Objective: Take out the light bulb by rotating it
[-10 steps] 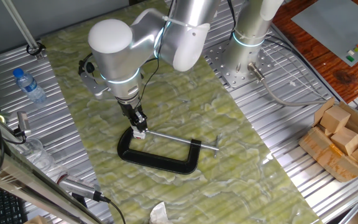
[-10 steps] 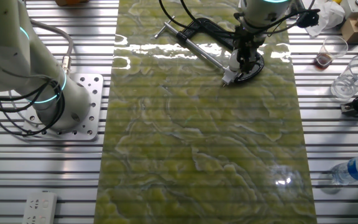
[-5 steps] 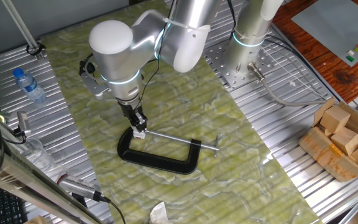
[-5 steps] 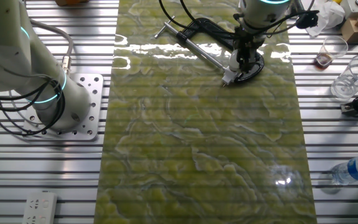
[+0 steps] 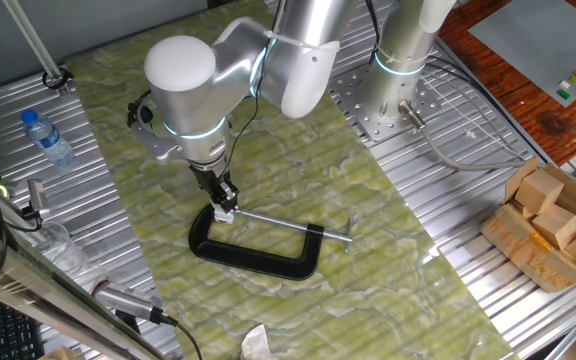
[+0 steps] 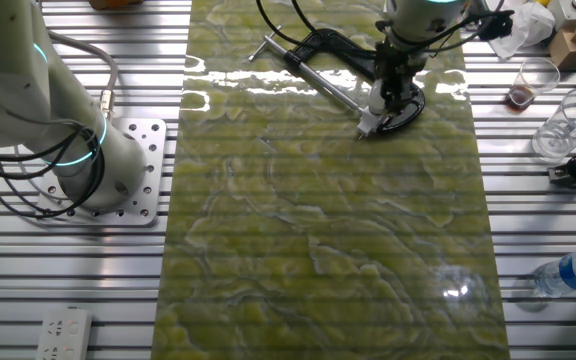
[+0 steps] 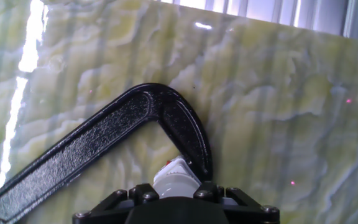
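The small white light bulb sits at the end of the black C-clamp, at the tip of the clamp's silver screw. My gripper stands over it, fingers shut on the bulb. In the other fixed view the bulb shows just below my gripper at the clamp's curved end. In the hand view the bulb's white body sits between my finger bases, against the clamp's black arm.
A blue-capped bottle stands at the left on the metal slats. A box of wooden blocks stands at the right. The second arm's base stands behind the green mat. Cups are at the mat's side.
The arm's upper joint has shifted very slightly; the gripper stays on the bulb at the clamp's end.
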`<move>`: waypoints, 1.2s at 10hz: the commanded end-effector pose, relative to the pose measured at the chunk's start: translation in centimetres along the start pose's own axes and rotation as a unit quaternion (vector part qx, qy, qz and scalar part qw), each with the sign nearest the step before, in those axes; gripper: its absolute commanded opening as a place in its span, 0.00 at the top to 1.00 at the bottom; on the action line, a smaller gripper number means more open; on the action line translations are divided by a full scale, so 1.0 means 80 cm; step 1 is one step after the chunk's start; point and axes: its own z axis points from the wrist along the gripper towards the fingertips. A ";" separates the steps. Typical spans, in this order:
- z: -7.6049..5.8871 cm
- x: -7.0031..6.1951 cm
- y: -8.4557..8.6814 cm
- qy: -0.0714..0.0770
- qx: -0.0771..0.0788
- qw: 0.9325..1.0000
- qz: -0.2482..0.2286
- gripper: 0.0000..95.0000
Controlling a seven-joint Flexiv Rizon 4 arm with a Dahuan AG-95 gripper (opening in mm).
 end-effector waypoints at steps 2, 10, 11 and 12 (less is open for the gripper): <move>-0.002 0.001 0.001 0.020 0.039 0.974 -0.224 1.00; -0.005 0.001 0.002 0.000 -0.001 0.906 -0.423 1.00; -0.005 0.001 0.002 0.000 -0.001 0.901 -0.434 1.00; -0.006 0.001 0.002 0.001 0.000 0.895 -0.445 1.00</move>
